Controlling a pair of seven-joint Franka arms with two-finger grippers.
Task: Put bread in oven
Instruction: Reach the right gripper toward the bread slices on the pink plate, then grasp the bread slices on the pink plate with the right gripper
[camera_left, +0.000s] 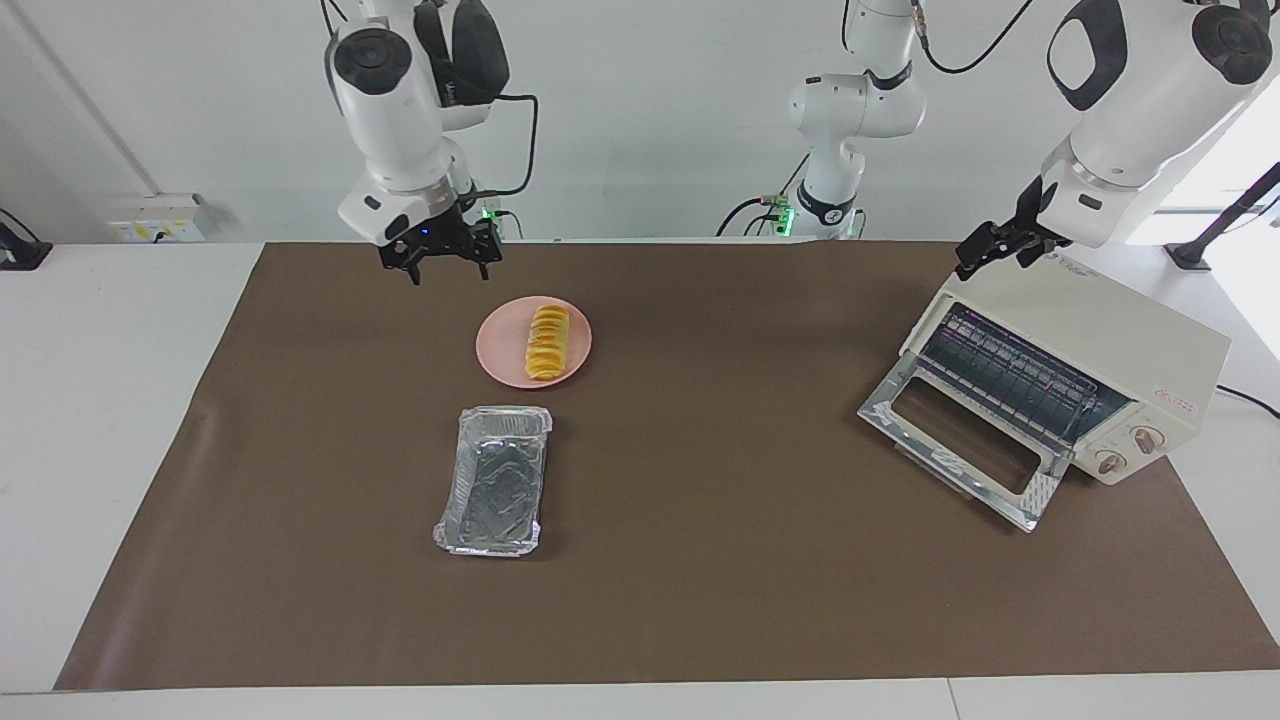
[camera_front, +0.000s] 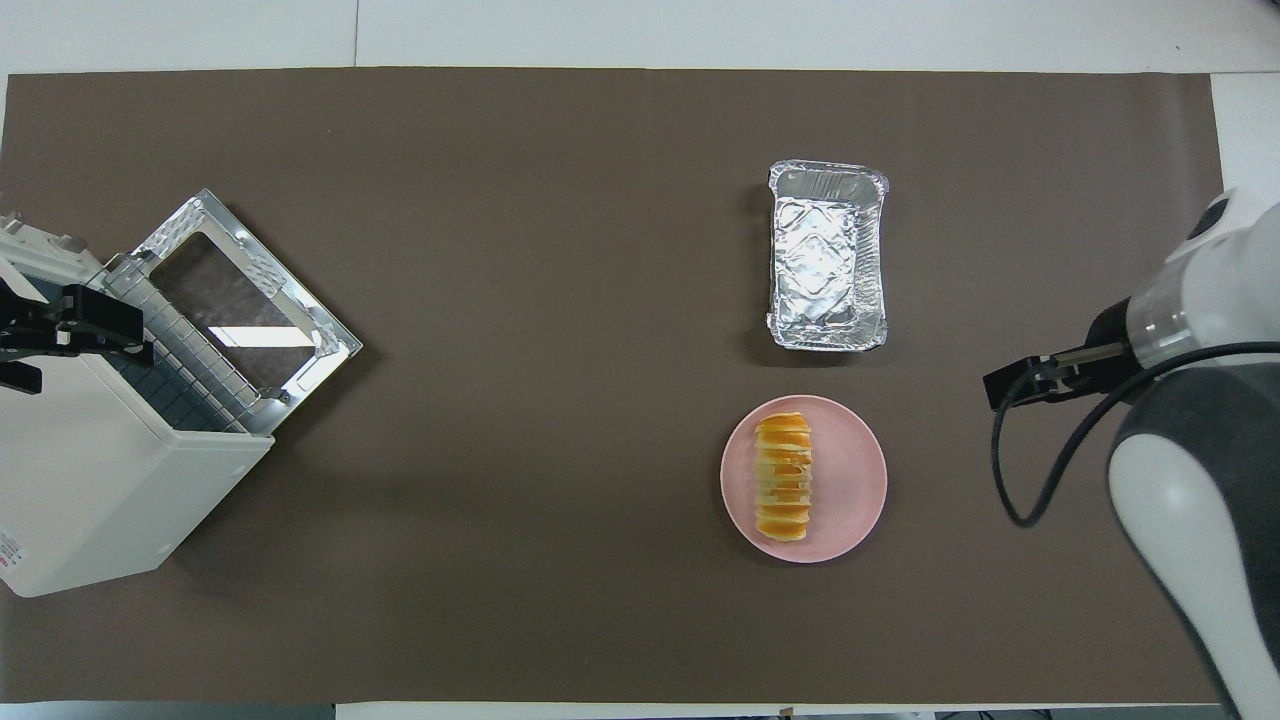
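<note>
Facing view: bread (camera_left: 547, 343) lies on plate (camera_left: 506, 352); oven (camera_left: 1080, 375) open. Right gripper (camera_left: 442, 265), open and empty, is raised near it. Left gripper (camera_left: 990, 252), open, waits over oven. Reach under way; descent needed.

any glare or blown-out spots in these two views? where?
Overhead view: bright reflection on the oven door glass, and the foil tray shines. Facing view: blown-out window light at the left arm's end, above the oven; soft shadows under the pink plate.
</note>
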